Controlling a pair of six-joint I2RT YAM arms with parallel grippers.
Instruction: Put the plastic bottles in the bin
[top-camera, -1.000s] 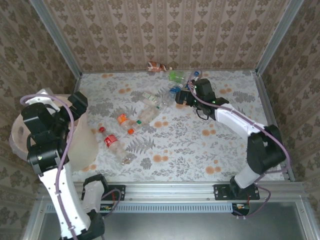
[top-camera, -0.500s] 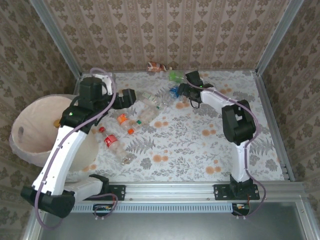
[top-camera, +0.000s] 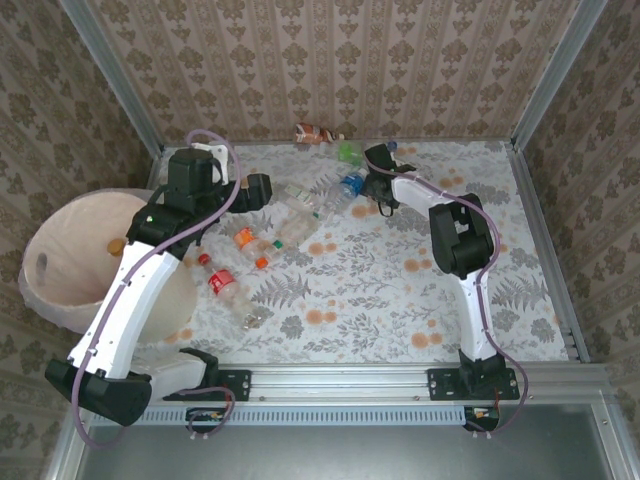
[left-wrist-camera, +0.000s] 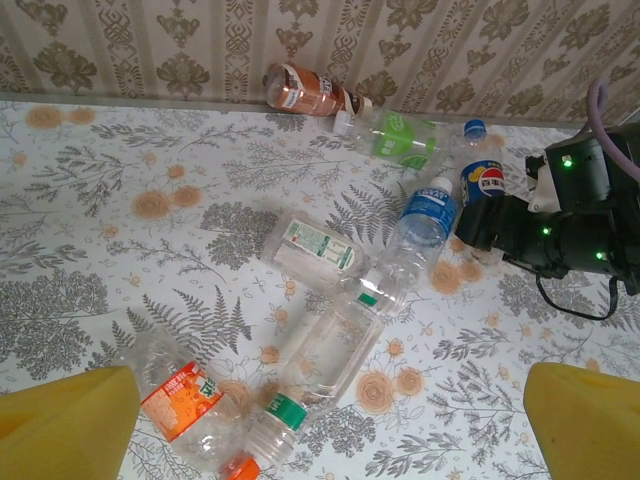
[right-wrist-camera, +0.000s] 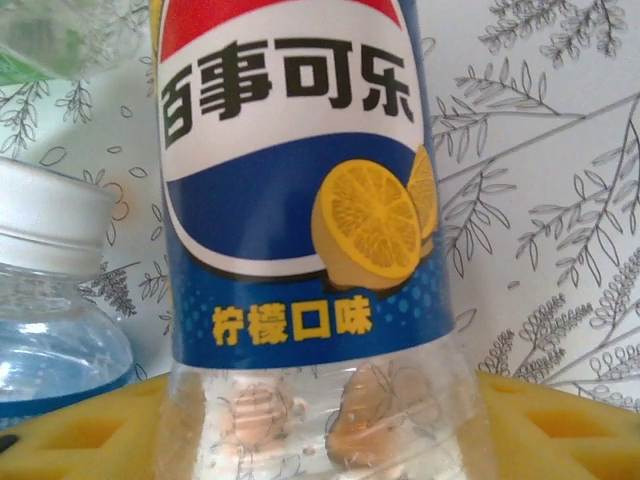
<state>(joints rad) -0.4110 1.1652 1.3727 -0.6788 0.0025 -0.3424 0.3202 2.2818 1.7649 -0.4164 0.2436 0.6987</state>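
Observation:
Several plastic bottles lie on the floral table. My right gripper (right-wrist-camera: 320, 430) is closing on a blue lemon-label bottle (right-wrist-camera: 300, 200), its yellow pads (right-wrist-camera: 80, 430) at both clear sides; it lies near the back wall (left-wrist-camera: 482, 185). Beside it are a blue-label water bottle (left-wrist-camera: 425, 215), a green-label one (left-wrist-camera: 400, 135) and a brown one (left-wrist-camera: 300, 90). My left gripper (left-wrist-camera: 325, 425) hangs open above a clear green-banded bottle (left-wrist-camera: 320, 360) and an orange-label bottle (left-wrist-camera: 185, 400). A red-label bottle (top-camera: 222, 283) lies nearer the bases. The bin (top-camera: 70, 215) stands at the left.
The left arm (top-camera: 140, 280) reaches out past the bin's right rim. The patterned back wall (top-camera: 320, 70) rises just behind the far bottles. A metal frame post (top-camera: 530, 210) borders the table on the right, where the surface is bare.
The left arm swung from over the bin out above the middle bottles. The right arm folded in, and its gripper came down onto the blue lemon-label bottle.

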